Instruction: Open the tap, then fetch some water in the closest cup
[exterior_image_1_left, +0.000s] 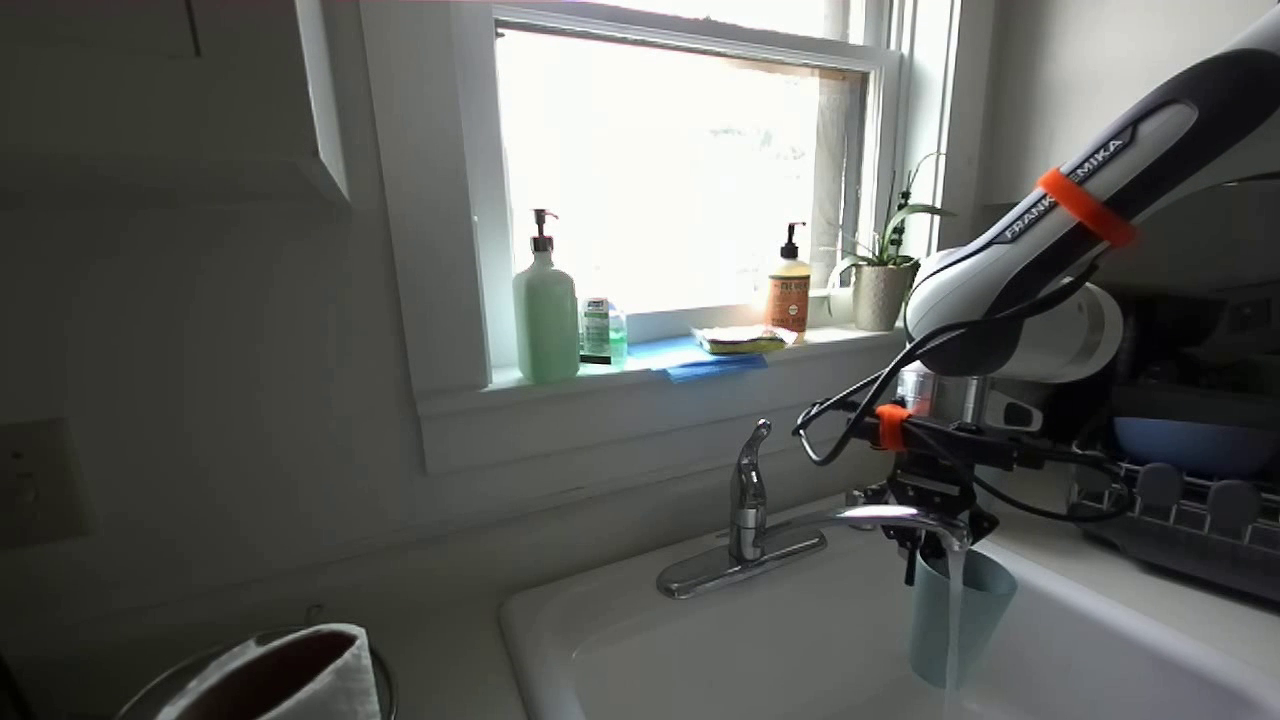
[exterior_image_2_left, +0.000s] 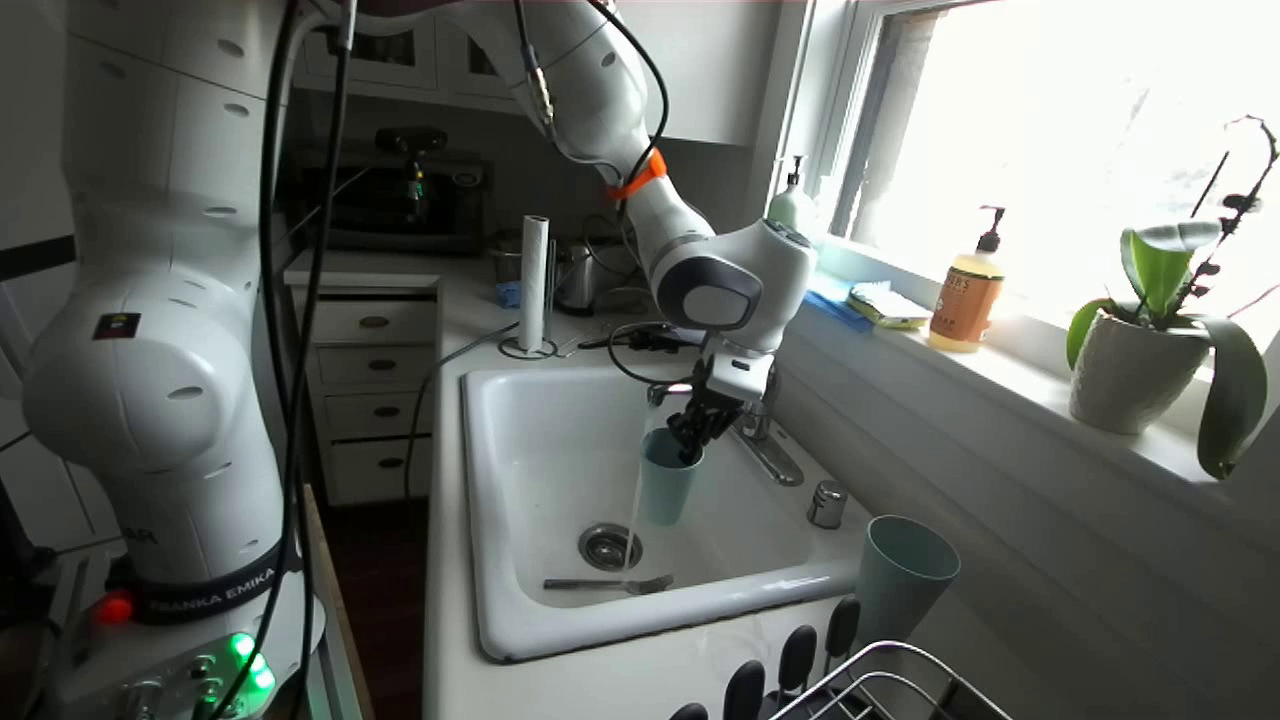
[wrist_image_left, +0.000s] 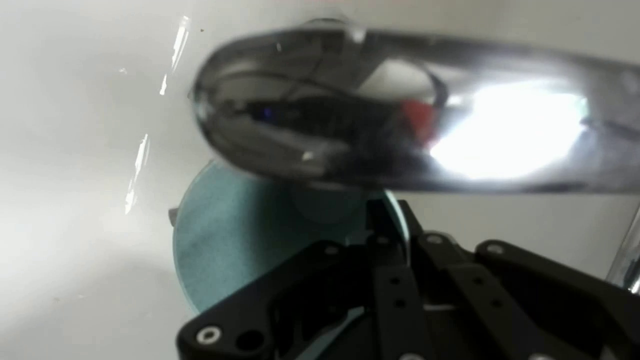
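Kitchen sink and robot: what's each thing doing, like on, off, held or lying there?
Tap: on
Cup: held over the sink, can't tell how full
Hand: shut on the cup's rim
Water: running past the cup's outside
Fork: lying in the sink
Other cup: beside the sink, not held
Green robot lights: lit

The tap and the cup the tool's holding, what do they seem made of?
The tap looks like polished metal, perhaps chrome-plated, given its mirror-bright reflections. The cup is probably matte plastic, judging by its thin edge and dull blue-green surface.

arm (exterior_image_1_left: 1150, 150): "FRANK…EMIKA" | base (exterior_image_2_left: 200, 605): "FRANKA EMIKA" | amber btl (exterior_image_1_left: 788, 300): mostly illeg.
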